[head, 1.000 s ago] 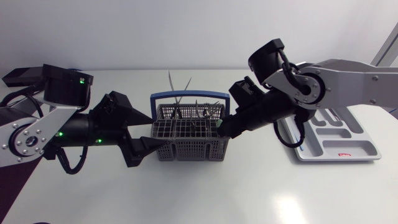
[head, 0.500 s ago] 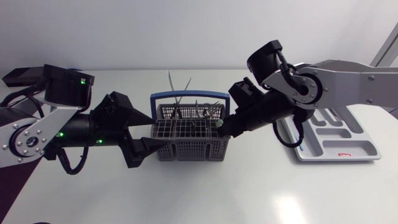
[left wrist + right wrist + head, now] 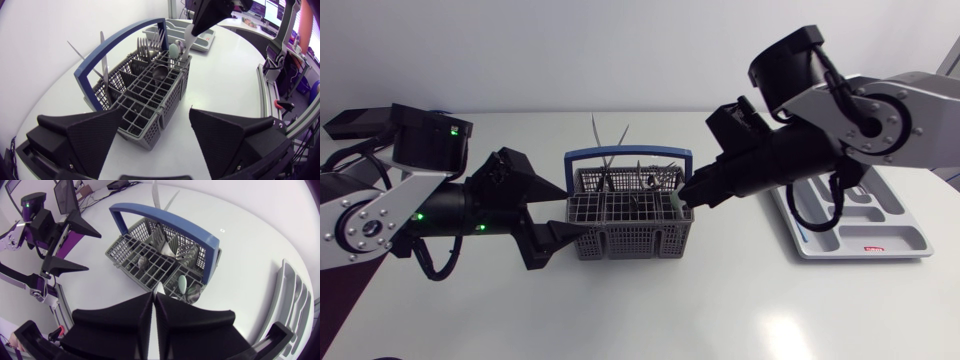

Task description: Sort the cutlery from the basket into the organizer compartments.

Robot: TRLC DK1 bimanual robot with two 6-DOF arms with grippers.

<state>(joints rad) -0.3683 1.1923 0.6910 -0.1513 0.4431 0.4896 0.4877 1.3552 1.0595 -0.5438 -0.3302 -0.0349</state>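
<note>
Currently the right arm [image 3: 790, 160] is gripping, jaws clamped on a pale utensil [image 3: 188, 35] in the basket's [image 3: 620, 240] corner. The left arm [image 3: 450, 215] is hovering just off the opposite end, jaws gaping wide.

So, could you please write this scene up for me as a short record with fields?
basket: grey plastic mesh cutlery basket with a blue handle, mid-table, cutlery standing upright in it
organizer: grey plastic organizer tray, at the right end of the table
left gripper: open, both fingers just off the basket's end
right gripper: shut on a thin white utensil handle at the basket's other end
next to that handle: mint-green utensil, in the basket
</note>
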